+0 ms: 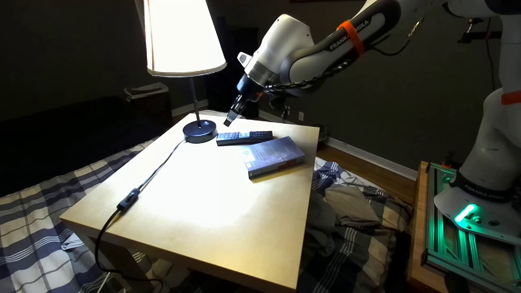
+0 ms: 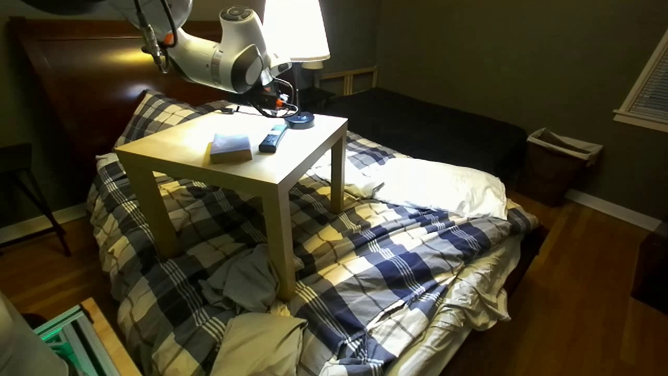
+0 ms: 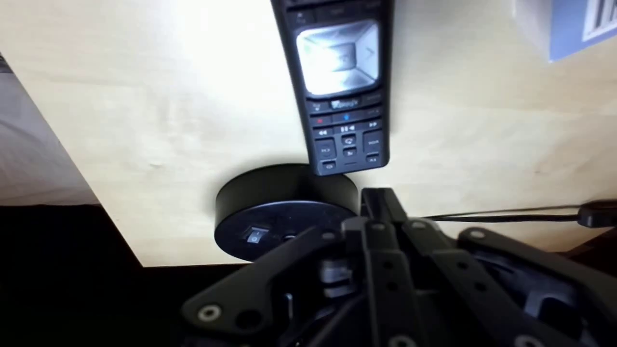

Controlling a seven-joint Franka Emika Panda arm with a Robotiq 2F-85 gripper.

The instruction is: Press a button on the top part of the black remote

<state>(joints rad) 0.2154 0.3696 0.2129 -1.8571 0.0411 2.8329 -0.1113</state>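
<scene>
The black remote (image 1: 244, 138) lies flat on the light wooden table (image 1: 203, 211), with one end close to the lamp base. It also shows in an exterior view (image 2: 273, 139) and in the wrist view (image 3: 346, 103), where its buttons and bright square pad are visible and its far end is cut off. My gripper (image 1: 228, 121) is above the table, over the lamp-base end of the remote and apart from it. In the wrist view the gripper (image 3: 381, 195) has its fingertips together with nothing between them, just past the remote's end. The fingertips are hidden in an exterior view.
A lamp's round dark base (image 1: 199, 131) stands beside the remote, its white shade (image 1: 183, 36) rising near my arm. A blue-grey slab (image 1: 274, 155) lies on the remote's other side. The lamp cord's switch (image 1: 129, 199) lies near the table edge.
</scene>
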